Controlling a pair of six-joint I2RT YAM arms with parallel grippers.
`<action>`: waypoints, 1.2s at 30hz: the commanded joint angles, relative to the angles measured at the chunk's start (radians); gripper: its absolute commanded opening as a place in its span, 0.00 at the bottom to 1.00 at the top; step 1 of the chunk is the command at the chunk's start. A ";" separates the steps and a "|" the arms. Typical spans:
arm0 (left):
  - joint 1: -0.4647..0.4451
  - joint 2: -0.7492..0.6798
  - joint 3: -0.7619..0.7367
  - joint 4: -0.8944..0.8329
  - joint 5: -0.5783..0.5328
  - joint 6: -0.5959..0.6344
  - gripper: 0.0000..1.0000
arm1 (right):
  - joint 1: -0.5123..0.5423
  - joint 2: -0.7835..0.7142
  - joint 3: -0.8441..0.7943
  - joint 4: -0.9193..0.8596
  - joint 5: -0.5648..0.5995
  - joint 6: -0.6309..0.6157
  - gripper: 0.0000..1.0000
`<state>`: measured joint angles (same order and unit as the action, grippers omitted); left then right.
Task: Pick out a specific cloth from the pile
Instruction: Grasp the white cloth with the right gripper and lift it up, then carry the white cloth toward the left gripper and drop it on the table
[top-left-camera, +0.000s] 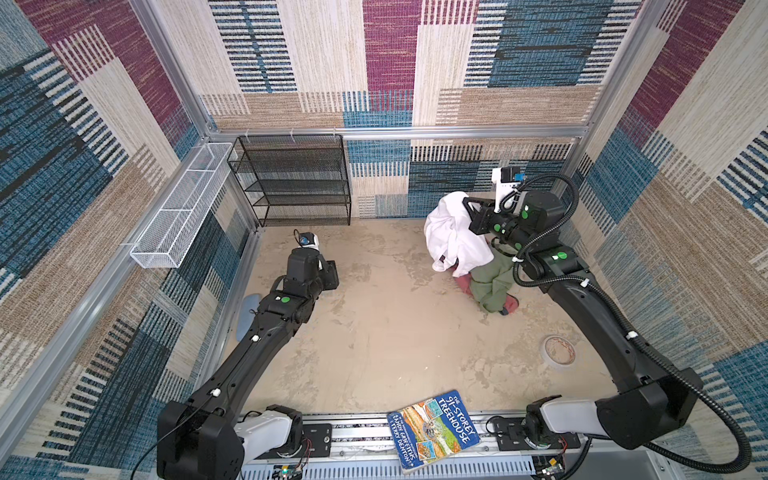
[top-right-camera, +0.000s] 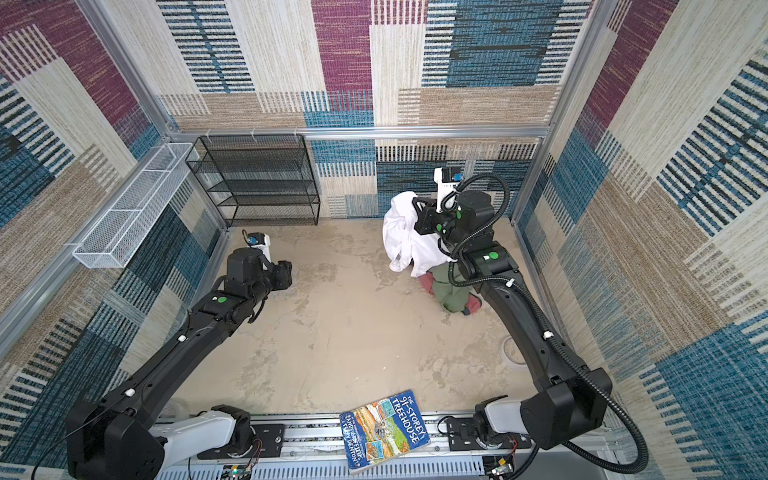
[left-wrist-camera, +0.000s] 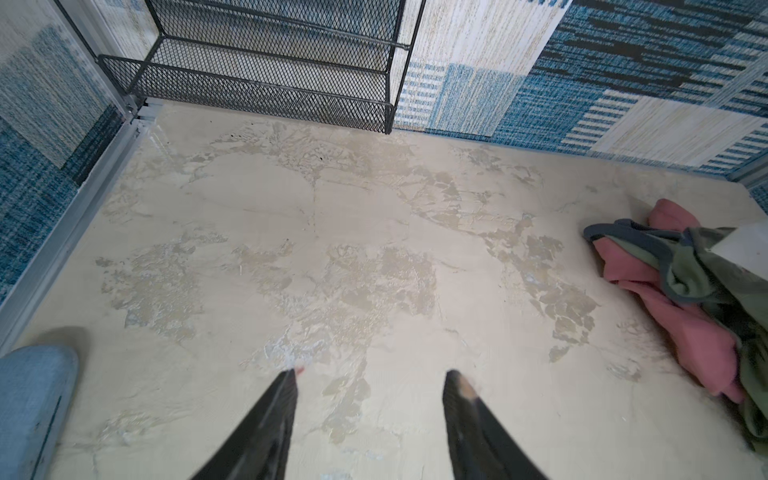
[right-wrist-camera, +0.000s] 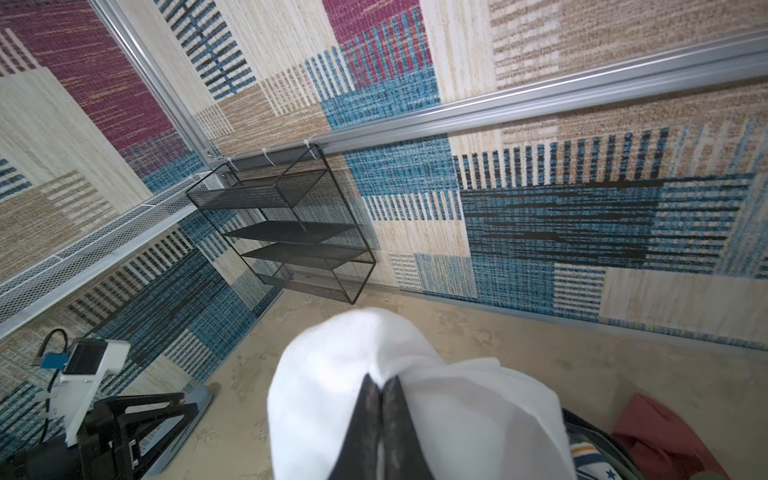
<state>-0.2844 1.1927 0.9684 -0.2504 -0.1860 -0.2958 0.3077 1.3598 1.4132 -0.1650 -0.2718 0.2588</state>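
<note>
Left jaws: parted, empty, above mottled beige worktop (left-wrist-camera: 374, 208); plain white soft fabric cloth (top-left-camera: 451, 237): raised, top fold pinched between closed right jaws, lower edge hanging over heap of olive green and dusty red garments (top-left-camera: 494, 286); contact with heap unclear.

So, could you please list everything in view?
pile of soft garments: one, olive, dusty red, grey-blue, far right
plain white soft cloth: one, white, held over the pile
black mesh shelf rack: one, black, back wall
white wire basket: one, white, left wall
illustrated paperback book: one, blue-bordered, near edge
beige tape roll: one, beige, right side
flat pale blue object: one, blue, left edge
left gripper: one, black, open, empty
right gripper: one, black, shut on cloth
</note>
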 joint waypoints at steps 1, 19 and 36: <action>0.000 -0.013 0.031 -0.082 -0.043 -0.038 0.59 | 0.033 0.029 0.045 -0.016 -0.070 -0.030 0.00; -0.001 -0.217 0.122 -0.442 -0.087 -0.070 0.59 | 0.334 0.342 0.308 0.005 -0.138 -0.070 0.00; -0.001 -0.425 0.071 -0.618 -0.093 -0.121 0.59 | 0.527 0.735 0.553 0.026 -0.101 -0.083 0.00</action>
<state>-0.2852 0.7803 1.0473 -0.8295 -0.2695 -0.3931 0.8253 2.0655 1.9480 -0.1982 -0.3813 0.1780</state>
